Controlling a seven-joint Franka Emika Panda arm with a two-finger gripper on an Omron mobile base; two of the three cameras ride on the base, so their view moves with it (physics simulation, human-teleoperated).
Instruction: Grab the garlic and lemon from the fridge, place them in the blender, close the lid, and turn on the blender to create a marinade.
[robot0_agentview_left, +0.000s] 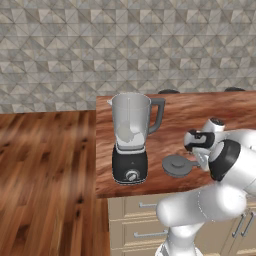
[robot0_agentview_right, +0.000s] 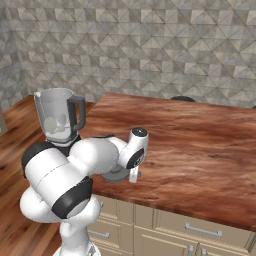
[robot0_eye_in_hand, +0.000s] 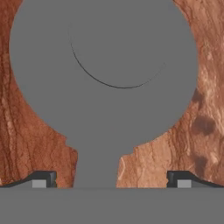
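Observation:
The blender (robot0_agentview_left: 130, 131) (robot0_agentview_right: 60, 117) stands at the counter's left end, its clear jar open on top and its silver knob (robot0_agentview_left: 132, 175) facing me. Faint pale rounded shapes (robot0_agentview_right: 50, 123) show through the jar wall; I cannot tell garlic from lemon. The lid (robot0_agentview_left: 177, 165) (robot0_agentview_right: 116, 175) (robot0_eye_in_hand: 105, 65), a dark grey disc with a raised centre, lies flat on the counter just right of the blender base. My gripper (robot0_agentview_left: 202, 162) (robot0_agentview_right: 133, 175) (robot0_eye_in_hand: 111, 179) hangs close above the lid, pointing down. It is open, one fingertip (robot0_eye_in_hand: 43, 179) on either side of the lid's tab, with nothing held.
The reddish wooden counter (robot0_agentview_left: 200, 115) (robot0_agentview_right: 200, 145) ends just left of the blender, with wood floor (robot0_agentview_left: 45, 170) beyond. Tan drawers (robot0_agentview_left: 145, 220) sit under the front edge. Two dark round objects (robot0_agentview_left: 169, 91) lie along the back by the tiled wall.

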